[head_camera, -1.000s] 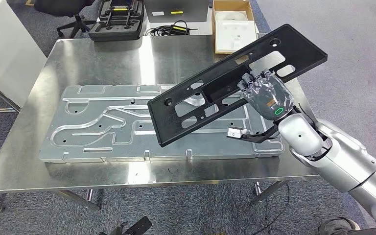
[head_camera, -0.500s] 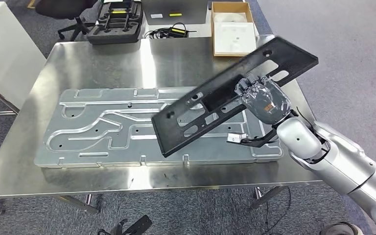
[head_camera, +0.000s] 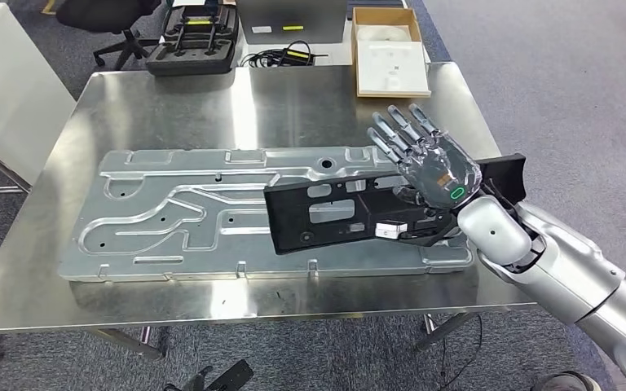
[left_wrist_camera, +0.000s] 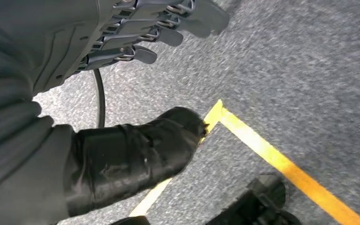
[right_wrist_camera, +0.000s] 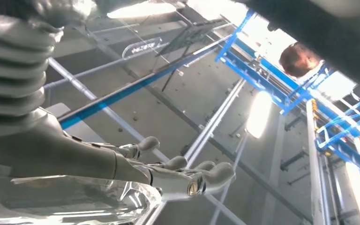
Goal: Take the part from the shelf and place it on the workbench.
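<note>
Fingers [head_camera: 399,130] of the right hand [head_camera: 428,161] were spread apart above the black part [head_camera: 334,213], which was still dropping toward the grey plate [head_camera: 171,212] atop the workbench [head_camera: 171,98]. Lifting straight up would avoid dragging it. Left hand [left_wrist_camera: 136,28] hung empty, fingers apart.

One steel workbench [head_camera: 171,98]. On it: one grey metal plate [head_camera: 155,212], one open cardboard box [head_camera: 390,50]. Above it: one black part. Beyond the far edge: one black case [head_camera: 194,37], one office chair [head_camera: 106,16]. Two robot hands: right [head_camera: 428,159], left [left_wrist_camera: 136,28].
</note>
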You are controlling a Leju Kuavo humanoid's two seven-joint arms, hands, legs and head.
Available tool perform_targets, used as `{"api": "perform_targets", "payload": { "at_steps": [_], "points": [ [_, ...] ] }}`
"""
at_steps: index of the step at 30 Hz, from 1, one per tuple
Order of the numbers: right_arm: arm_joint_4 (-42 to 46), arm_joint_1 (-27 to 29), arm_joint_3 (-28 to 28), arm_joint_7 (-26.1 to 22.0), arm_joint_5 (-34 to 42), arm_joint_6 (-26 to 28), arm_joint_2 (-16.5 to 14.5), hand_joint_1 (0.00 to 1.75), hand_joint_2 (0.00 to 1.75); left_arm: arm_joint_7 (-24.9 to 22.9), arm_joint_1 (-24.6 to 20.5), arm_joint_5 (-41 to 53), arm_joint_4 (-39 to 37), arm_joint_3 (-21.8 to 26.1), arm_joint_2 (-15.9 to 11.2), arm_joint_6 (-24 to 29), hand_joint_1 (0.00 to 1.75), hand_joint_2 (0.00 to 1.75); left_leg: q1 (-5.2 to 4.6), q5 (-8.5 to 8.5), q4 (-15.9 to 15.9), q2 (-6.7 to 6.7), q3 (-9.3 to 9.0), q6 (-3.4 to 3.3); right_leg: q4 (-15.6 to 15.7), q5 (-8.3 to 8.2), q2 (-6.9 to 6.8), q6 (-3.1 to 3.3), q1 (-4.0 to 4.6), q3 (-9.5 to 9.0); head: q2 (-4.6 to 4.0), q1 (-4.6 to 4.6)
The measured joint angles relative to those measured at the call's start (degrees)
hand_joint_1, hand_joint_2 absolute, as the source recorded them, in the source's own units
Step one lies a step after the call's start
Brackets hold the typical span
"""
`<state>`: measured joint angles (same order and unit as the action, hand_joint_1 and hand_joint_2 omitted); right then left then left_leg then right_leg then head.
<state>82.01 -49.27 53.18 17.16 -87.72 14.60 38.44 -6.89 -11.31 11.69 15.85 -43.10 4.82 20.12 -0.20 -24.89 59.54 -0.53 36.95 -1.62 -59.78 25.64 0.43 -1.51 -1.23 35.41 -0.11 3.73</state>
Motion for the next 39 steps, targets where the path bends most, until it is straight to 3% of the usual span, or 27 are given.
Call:
{"api": "perform_targets", "payload": {
  "at_steps": [2, 3, 5, 7, 8, 10, 12, 14, 17, 19, 21, 22, 23, 24, 26, 28, 32, 34, 36, 37, 38, 39],
  "points": [
    [-0.01, -0.04, 0.0, 0.04, 0.0, 0.01, 0.02, 0.0, 0.0, -0.31, -0.03, 0.0, 0.0, 0.0, -0.01, -0.34, 0.0, 0.0, 0.24, 0.39, -0.9, 0.05, -0.59, -0.72, -0.94, 0.92, -0.13, -0.48, -0.03, 0.27, 0.0, -0.1],
    [-0.02, -0.05, 0.0, 0.04, 0.0, 0.01, 0.03, 0.0, 0.0, -0.5, -0.08, -0.01, 0.0, 0.0, -0.01, -0.6, 0.0, 0.0, 0.36, 0.56, -1.31, 0.08, -0.88, -1.05, -2.98, 2.21, -0.19, -0.62, -0.02, 1.13, 0.0, -0.16],
    [-0.1, 0.12, 0.01, 0.04, 0.0, 0.03, 0.03, 0.0, 0.0, -0.86, -0.15, -0.02, 0.0, 0.0, -0.01, -1.03, 0.0, 0.0, 0.28, 0.59, -1.51, 0.1, -1.05, -1.35, -9.76, 5.5, -0.23, -0.77, 0.02, 4.27, 0.0, -0.23],
    [-0.24, 0.52, 0.04, 0.04, -0.01, 0.06, 0.03, 0.0, 0.0, -0.98, -0.09, -0.09, -0.02, 0.0, -0.02, -1.3, 0.0, 0.0, 0.2, 0.54, -1.43, 0.09, -1.04, -1.45, -14.28, 6.54, -0.23, -0.91, 0.03, 6.59, 0.0, -0.22],
    [-0.32, 0.65, 0.06, 0.03, -0.01, 0.08, 0.03, 0.0, 0.0, -0.99, -0.06, -0.19, -0.03, 0.0, -0.02, -1.39, 0.0, 0.0, 0.19, 0.47, -1.32, 0.08, -1.04, -1.47, -13.67, 5.54, -0.24, -0.93, 0.02, 6.38, 0.0, -0.22],
    [-0.4, 0.63, 0.09, -0.02, -0.01, 0.09, 0.03, 0.0, 0.0, -1.0, -0.05, -0.39, -0.04, 0.0, -0.03, -1.49, 0.0, 0.0, 0.19, 0.21, -0.9, 0.06, -1.04, -1.34, -7.3, 1.9, -0.26, -0.79, 0.0, 3.39, 0.0, -0.25],
    [-0.42, 0.51, 0.09, -0.09, -0.01, 0.1, 0.02, 0.0, 0.0, -1.16, -0.11, -0.43, -0.04, 0.0, -0.03, -1.66, 0.0, 0.0, -0.03, -0.09, -0.4, 0.02, -0.82, -0.94, -1.3, -0.05, -0.26, -0.44, 0.24, 0.36, 0.0, -0.21],
    [-0.45, 0.52, 0.09, -0.16, -0.01, 0.13, 0.01, 0.0, 0.0, -1.37, -0.14, -0.38, -0.05, 0.0, -0.03, -1.92, 0.0, 0.0, -0.18, -0.06, -0.32, 0.0, -0.64, -0.45, 0.07, -0.01, -0.17, 0.02, 0.56, -0.34, 0.0, -0.16],
    [-0.49, 0.52, 0.1, -0.2, -0.01, 0.15, 0.01, 0.0, 0.0, -1.43, -0.22, -0.37, -0.07, 0.0, -0.05, -2.04, 0.0, 0.0, -0.17, -0.73, 0.47, 0.06, -0.28, 0.46, 0.41, -0.39, -0.13, 0.89, 0.13, -0.39, 0.0, -0.1],
    [-0.49, 0.47, 0.11, -0.23, 0.0, 0.17, 0.0, 0.0, 0.0, -1.42, -0.27, -0.37, -0.07, 0.0, -0.06, -2.03, 0.0, 0.0, 0.04, -3.51, 5.13, 0.14, 1.81, 1.18, 0.57, -0.5, -0.26, 1.4, -0.06, -0.5, 0.0, -0.04],
    [-0.5, 0.51, 0.17, -0.26, 0.0, 0.18, -0.01, 0.0, 0.0, -1.41, -0.18, -0.38, -0.07, 0.0, -0.06, -2.04, 0.0, 0.0, 0.26, -6.81, 12.47, 0.17, 5.2, 1.62, 0.53, -0.53, -0.38, 1.7, -0.02, -0.47, 0.0, 0.02],
    [-0.5, 0.56, 0.22, -0.27, -0.01, 0.18, -0.02, 0.0, 0.0, -1.4, -0.1, -0.38, -0.07, 0.0, -0.06, -2.04, 0.0, 0.0, 0.34, -7.51, 14.87, 0.17, 6.31, 1.72, 0.49, -0.56, -0.43, 1.74, -0.01, -0.46, 0.0, 0.03],
    [-0.51, 0.61, 0.28, -0.28, -0.01, 0.18, -0.02, 0.0, 0.0, -1.4, -0.05, -0.39, -0.07, 0.0, -0.06, -2.03, 0.0, 0.0, 0.38, -7.22, 15.33, 0.17, 6.47, 1.74, 0.44, -0.6, -0.45, 1.76, -0.02, -0.45, 0.0, 0.04],
    [-0.51, 0.65, 0.33, -0.29, -0.01, 0.18, -0.02, 0.0, 0.0, -1.38, -0.03, -0.4, -0.07, 0.0, -0.07, -2.02, 0.0, 0.0, 0.41, -5.97, 13.56, 0.17, 5.51, 1.67, 0.4, -0.61, -0.44, 1.76, -0.03, -0.45, 0.0, 0.03],
    [-0.5, 0.66, 0.34, -0.31, -0.01, 0.18, -0.02, 0.0, 0.0, -1.31, -0.14, -0.48, -0.07, 0.0, -0.08, -1.99, 0.0, 0.0, 0.41, -2.65, 6.0, 0.13, 1.54, 1.26, 0.31, -0.62, -0.4, 1.66, 0.0, -0.42, 0.0, 0.03],
    [-0.49, 0.65, 0.33, -0.31, -0.01, 0.2, -0.02, 0.0, 0.0, -1.24, -0.3, -0.62, -0.07, 0.0, -0.08, -2.0, 0.0, 0.0, 0.27, -0.88, 0.67, 0.06, -1.14, 0.79, 0.27, -0.74, -0.35, 1.24, 0.15, -0.25, 0.0, -0.01],
    [-0.49, 0.88, 0.32, -0.28, -0.01, 0.37, -0.1, 0.0, 0.0, -1.23, -0.36, -0.9, -0.09, 0.0, -0.07, -2.21, 0.0, 0.0, 0.18, 0.21, -0.83, 0.11, -1.31, -0.44, 0.28, -0.68, -0.34, -0.03, 0.09, 0.06, 0.0, -0.06],
    [-0.5, 1.01, 0.31, -0.2, -0.01, 0.61, -0.1, 0.0, 0.0, -1.23, -0.53, -0.9, -0.09, 0.0, -0.07, -2.42, 0.0, 0.0, 0.31, 1.07, -1.61, 0.22, -1.12, -1.28, -3.02, 2.6, -0.36, -0.35, 0.06, 1.13, 0.0, -0.19],
    [-0.51, 1.36, 0.3, -0.14, -0.01, 0.88, -0.13, 0.0, 0.0, -1.25, -0.66, -0.9, -0.09, 0.0, -0.07, -2.64, 0.0, 0.0, 0.17, 1.68, -1.66, 0.24, -0.42, -1.68, -9.68, 7.27, -0.38, -0.51, 0.11, 3.17, 0.0, -0.28],
    [-0.51, 1.69, 0.29, -0.13, -0.01, 1.0, -0.15, 0.0, 0.0, -1.26, -0.68, -0.9, -0.09, 0.0, -0.06, -2.76, 0.0, 0.0, 0.1, 1.99, -1.6, 0.24, 0.03, -1.76, -12.52, 8.67, -0.38, -0.58, 0.11, 3.89, 0.0, -0.27],
    [-0.5, 2.07, 0.28, -0.14, -0.01, 1.11, -0.2, 0.0, 0.0, -1.29, -0.68, -0.89, -0.1, 0.0, -0.05, -2.89, 0.0, 0.0, 0.06, 2.33, -1.52, 0.24, 0.52, -1.79, -13.79, 9.05, -0.38, -0.61, 0.11, 3.83, 0.0, -0.26],
    [-0.5, 2.38, 0.28, -0.15, -0.01, 1.21, -0.26, 0.0, 0.0, -1.34, -0.68, -0.89, -0.1, 0.0, -0.05, -3.04, 0.0, 0.0, 0.04, 2.67, -1.4, 0.23, 1.04, -1.77, -13.07, 8.42, -0.38, -0.61, 0.1, 2.8, 0.0, -0.27]
  ]
}}
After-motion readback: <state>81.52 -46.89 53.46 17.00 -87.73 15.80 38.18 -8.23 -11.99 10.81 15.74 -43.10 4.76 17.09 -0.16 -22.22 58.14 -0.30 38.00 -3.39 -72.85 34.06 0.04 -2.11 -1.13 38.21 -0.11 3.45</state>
